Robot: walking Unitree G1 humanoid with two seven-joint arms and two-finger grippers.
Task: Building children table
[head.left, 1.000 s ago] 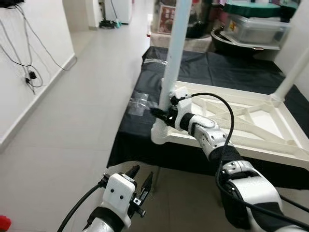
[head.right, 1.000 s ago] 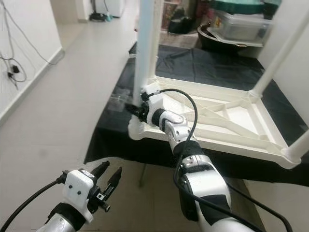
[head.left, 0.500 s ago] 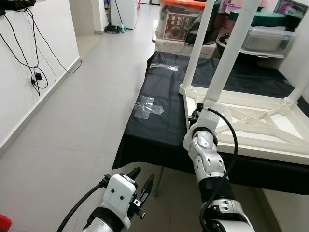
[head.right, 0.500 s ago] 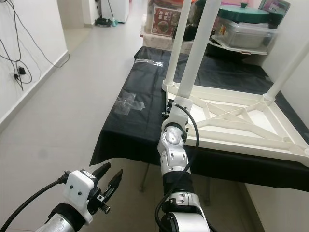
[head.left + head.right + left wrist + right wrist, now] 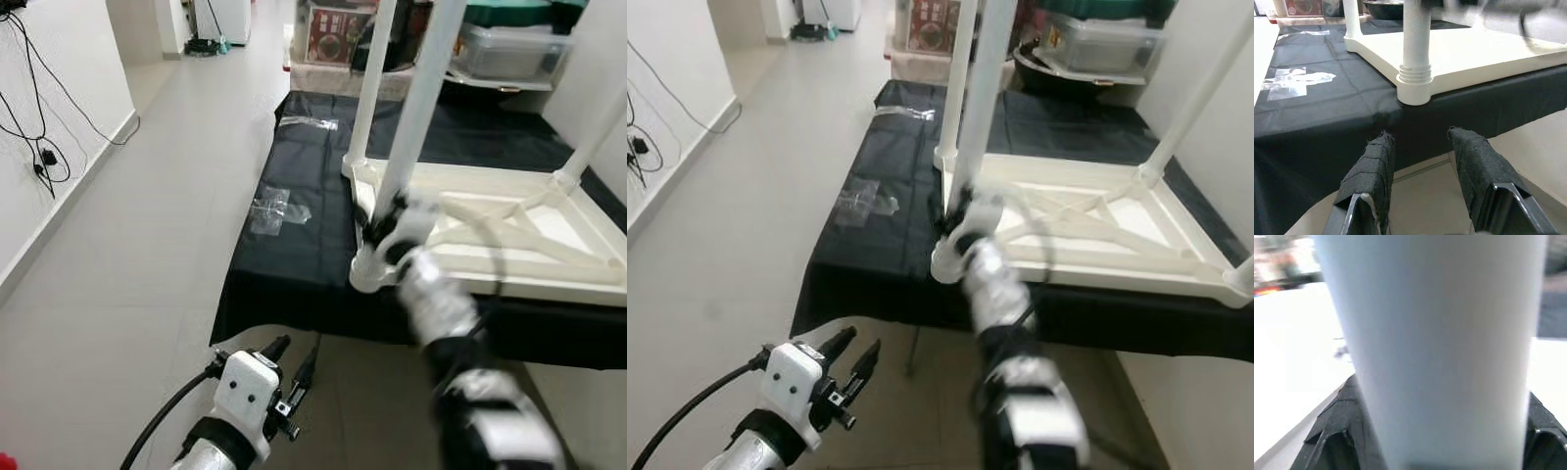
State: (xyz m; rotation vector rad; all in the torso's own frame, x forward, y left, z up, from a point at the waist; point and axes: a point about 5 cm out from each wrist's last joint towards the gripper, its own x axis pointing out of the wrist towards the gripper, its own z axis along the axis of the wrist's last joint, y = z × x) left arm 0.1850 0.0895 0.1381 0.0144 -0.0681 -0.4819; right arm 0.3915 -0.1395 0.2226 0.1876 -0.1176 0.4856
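A white children's table [image 5: 509, 235] lies upside down on a black-covered surface, legs pointing up. My right gripper [image 5: 380, 227] is at the foot of the near-left leg [image 5: 416, 108], just above the corner socket; the arm is blurred. In the right wrist view the leg [image 5: 1440, 333] sits between the black fingers [image 5: 1334, 431], which are shut on it. My left gripper [image 5: 291, 364] hangs low before the surface's front edge, open and empty. Its wrist view looks between the fingers [image 5: 1369, 171] at the same corner socket [image 5: 1415, 83].
The black cloth [image 5: 294, 255] has a patch of clear tape [image 5: 276, 208] left of the table. Two more legs [image 5: 370, 78] [image 5: 593, 147] stand up behind. Storage boxes [image 5: 509, 44] crowd the back. Open tiled floor [image 5: 127, 264] and a wall with cables [image 5: 39, 147] lie to the left.
The camera has shifted. My right arm has swung around while its gripper stays at the base of the near-left leg; it is now motion-blurred. The left gripper has stayed put.
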